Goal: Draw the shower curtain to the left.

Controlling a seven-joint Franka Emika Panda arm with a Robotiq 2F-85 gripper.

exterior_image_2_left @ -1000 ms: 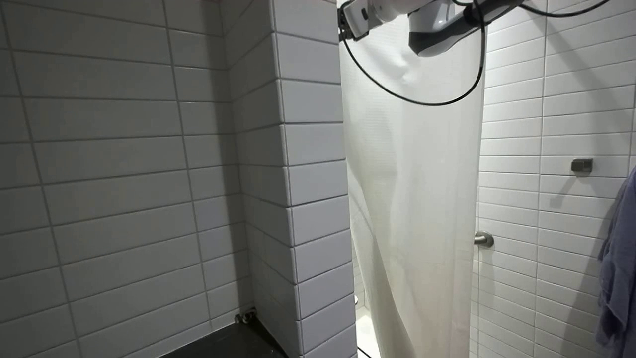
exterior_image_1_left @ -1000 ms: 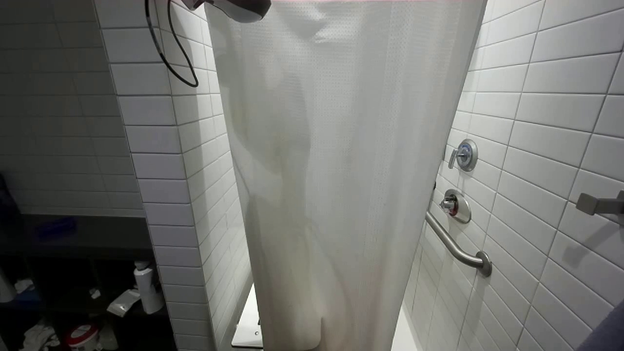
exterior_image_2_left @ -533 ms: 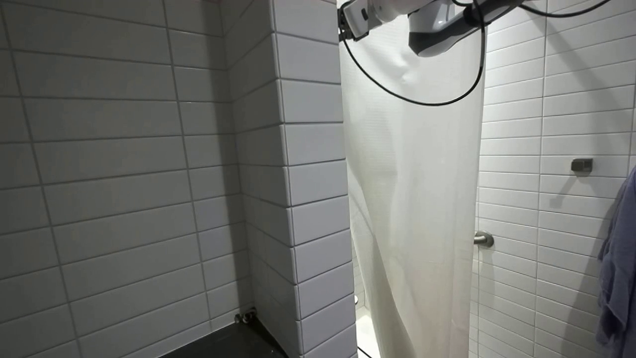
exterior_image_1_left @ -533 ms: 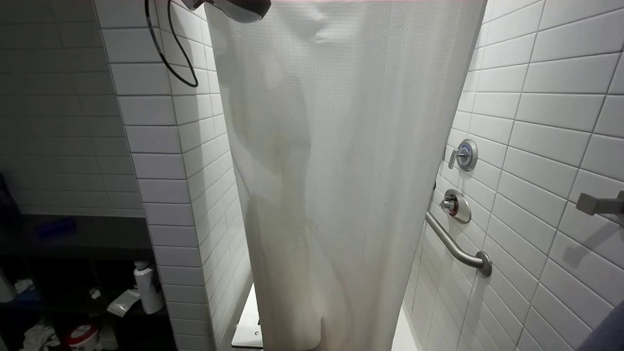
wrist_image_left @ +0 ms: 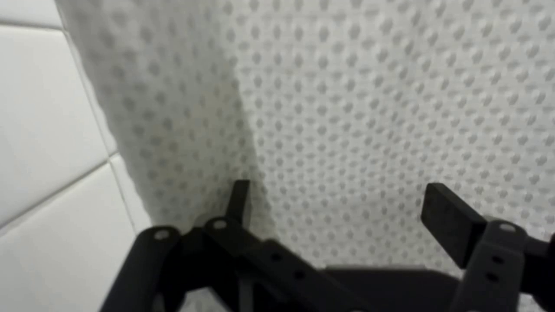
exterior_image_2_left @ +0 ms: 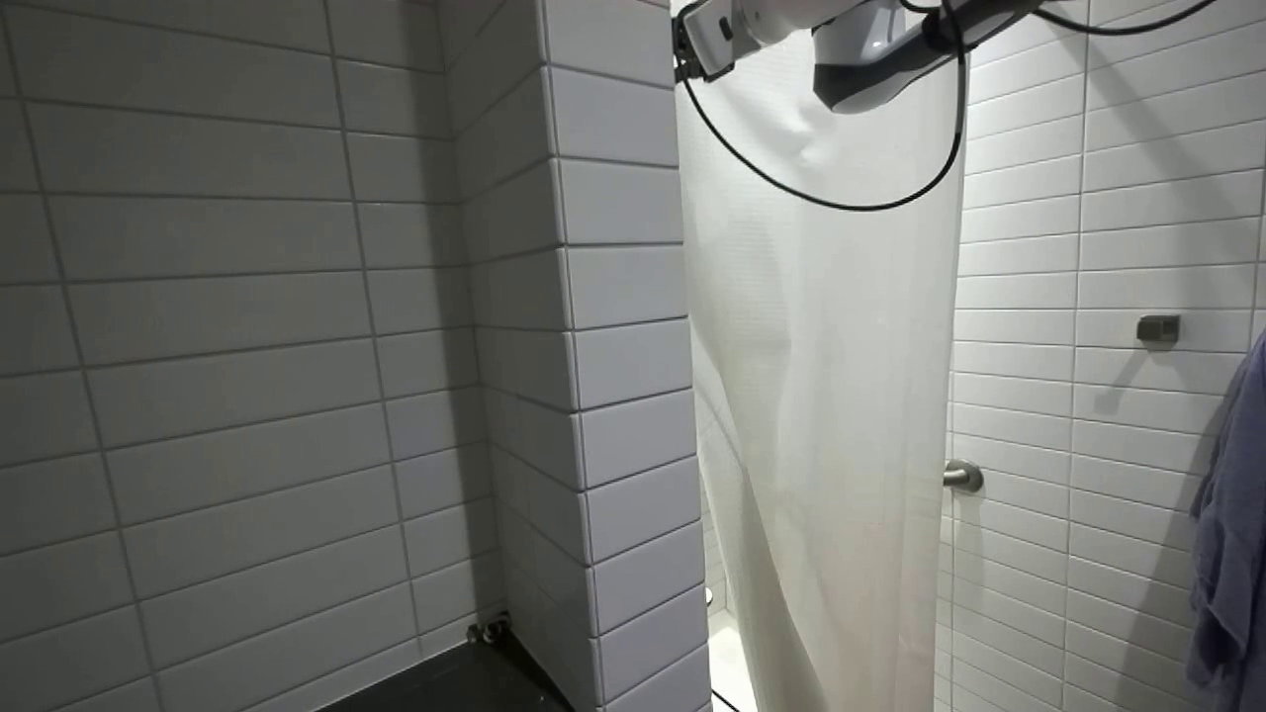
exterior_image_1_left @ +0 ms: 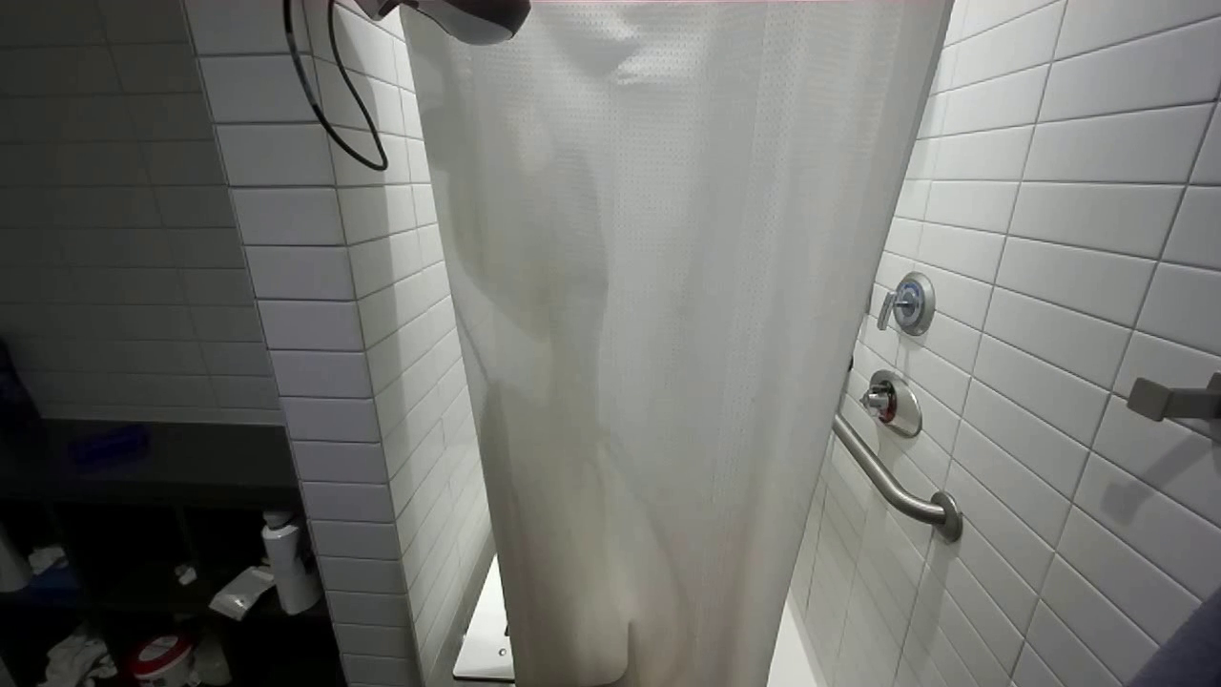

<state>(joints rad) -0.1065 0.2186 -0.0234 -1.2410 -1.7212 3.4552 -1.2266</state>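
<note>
While the curtain [exterior_image_1_left: 687, 315] hangs in soft folds, my pincer [wrist_image_left: 337, 185] gapes wide before it, holding nothing. I cannot tell whether its fingertips [wrist_image_left: 450, 221] touch the curtain.

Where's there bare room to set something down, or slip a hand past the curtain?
The dim shelf top seems bare between the blue item and tiled pillar. A hand might pass below the grab bar, between curtain and tiled wall. Crowded: the shelf's cubbies, with a bottle and packet.
</note>
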